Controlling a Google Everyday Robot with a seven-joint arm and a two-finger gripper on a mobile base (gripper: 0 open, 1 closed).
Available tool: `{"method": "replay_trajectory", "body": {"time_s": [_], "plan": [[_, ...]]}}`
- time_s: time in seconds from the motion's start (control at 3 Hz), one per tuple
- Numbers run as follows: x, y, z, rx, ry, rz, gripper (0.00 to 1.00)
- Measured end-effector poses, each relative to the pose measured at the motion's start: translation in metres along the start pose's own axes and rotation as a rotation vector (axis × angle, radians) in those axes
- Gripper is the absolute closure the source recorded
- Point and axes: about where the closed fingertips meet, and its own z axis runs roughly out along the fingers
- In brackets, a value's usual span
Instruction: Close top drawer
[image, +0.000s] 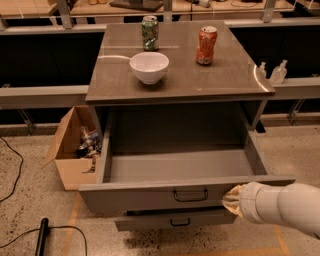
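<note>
Top drawer (135, 197) is hanging well out from under the tabletop (230, 75), grey front panel facing me, black handle (190, 194) at its middle. My gripper (231, 201) is down at the right end of that panel, tan tip touching it, just right of the handle. Spread or closed? Closed. A narrower drawer (150, 220) pokes out slightly below. Up top: white bowl (149, 66), green can (150, 33), orange can (206, 45).
</note>
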Motion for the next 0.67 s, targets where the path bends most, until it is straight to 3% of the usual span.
{"method": "replay_trajectory", "body": {"time_s": [0.67], "plan": [[-0.015,-0.043,0.027,0.088,-0.01,-0.06,1.0]]}}
